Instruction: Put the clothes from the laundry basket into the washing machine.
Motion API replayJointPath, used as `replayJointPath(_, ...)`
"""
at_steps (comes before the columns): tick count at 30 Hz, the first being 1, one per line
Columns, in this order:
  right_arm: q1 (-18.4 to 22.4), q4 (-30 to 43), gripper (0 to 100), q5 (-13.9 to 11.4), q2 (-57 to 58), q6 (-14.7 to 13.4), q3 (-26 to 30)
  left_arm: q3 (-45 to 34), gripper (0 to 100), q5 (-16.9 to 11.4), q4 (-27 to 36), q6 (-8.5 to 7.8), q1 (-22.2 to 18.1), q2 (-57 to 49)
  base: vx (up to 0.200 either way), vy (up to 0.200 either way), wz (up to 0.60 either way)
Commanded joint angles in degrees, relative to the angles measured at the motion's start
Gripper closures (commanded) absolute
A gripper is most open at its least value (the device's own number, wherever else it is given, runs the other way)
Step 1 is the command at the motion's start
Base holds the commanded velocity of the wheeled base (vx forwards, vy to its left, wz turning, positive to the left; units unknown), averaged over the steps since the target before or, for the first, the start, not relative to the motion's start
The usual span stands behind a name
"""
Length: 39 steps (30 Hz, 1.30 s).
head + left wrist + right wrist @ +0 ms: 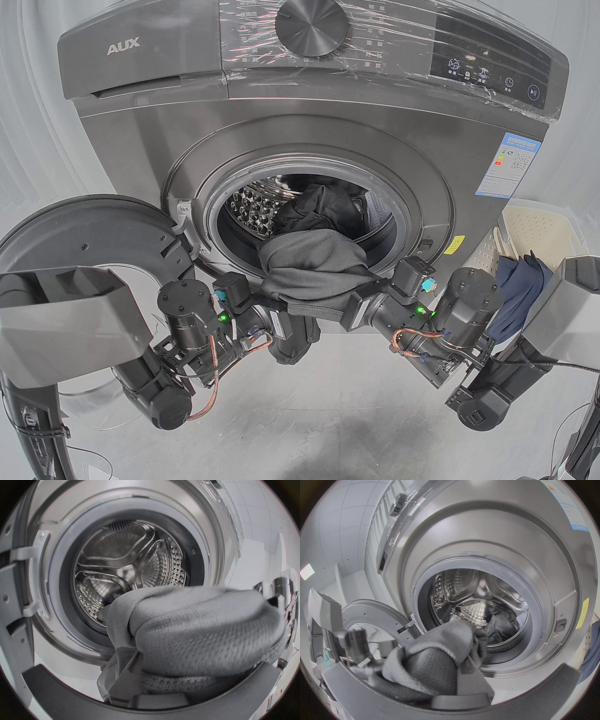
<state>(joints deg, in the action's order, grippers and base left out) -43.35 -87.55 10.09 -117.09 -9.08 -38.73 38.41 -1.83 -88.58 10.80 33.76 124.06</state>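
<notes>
- Grey knit garment (315, 269) is held up in front of the opening of the silver front-loading washing machine (156, 137), all of it outside the drum, on the near side.
- Left hand (147, 686) is clamped on its left end, right hand (451, 683) on its right end.
- Black garment (322, 206) is seen in the drum.
- Navy cloth (522, 281) lies in the cream perforated laundry basket (544, 231), right of the machine.
</notes>
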Motion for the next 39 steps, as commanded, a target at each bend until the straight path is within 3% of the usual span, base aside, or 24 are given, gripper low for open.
replayJointPath(1, 1.07, -0.07, 100, 0.10, -2.70, -0.23, -0.21, -4.22, 100, -0.11, -0.10, 1.42, 0.52, -6.20, 0.000, 0.000, 0.00)
replayJointPath(4, 0.72, -0.07, 100, -0.16, -3.06, -0.50, -0.12, -4.93, 100, -0.11, -0.10, 1.33, 0.52, -6.29, 0.000, 0.000, 0.00)
replayJointPath(5, 0.55, -0.16, 0, -0.16, -3.41, -0.59, 0.06, -5.10, 100, -0.11, -0.10, 1.42, 0.52, -6.29, 0.000, 0.000, 0.00)
replayJointPath(11, -0.24, -0.95, 0, -0.25, -3.32, -1.55, 2.08, -6.07, 100, -0.02, -0.10, 1.33, 0.35, -6.47, 0.000, 0.000, 0.00)
replayJointPath(17, -3.32, -1.04, 0, -0.51, -0.42, -0.32, 10.17, -5.81, 100, 1.21, -0.28, 1.24, 0.52, -6.91, 0.000, 0.000, 0.00)
replayJointPath(26, -6.57, -0.95, 0, -1.04, 9.69, 0.21, 20.62, -9.76, 100, 2.36, -0.10, 3.53, 3.95, -16.84, 0.000, 0.000, 0.00)
replayJointPath(30, -6.84, -0.87, 0, -2.01, 14.43, 0.47, 26.42, -16.88, 100, 1.56, -0.02, 3.35, 5.09, -22.73, 0.000, 0.000, 0.00)
replayJointPath(33, -6.04, -0.95, 0, -2.71, 14.79, 1.35, 29.33, -18.37, 100, 2.00, -0.19, 2.47, 5.09, -22.29, 0.000, 0.000, 0.00)
replayJointPath(39, -5.61, -0.95, 0, -2.36, 14.61, 1.17, 32.40, -20.31, 100, 1.65, -0.19, 2.56, 4.83, -22.20, 0.000, 0.000, 0.00)
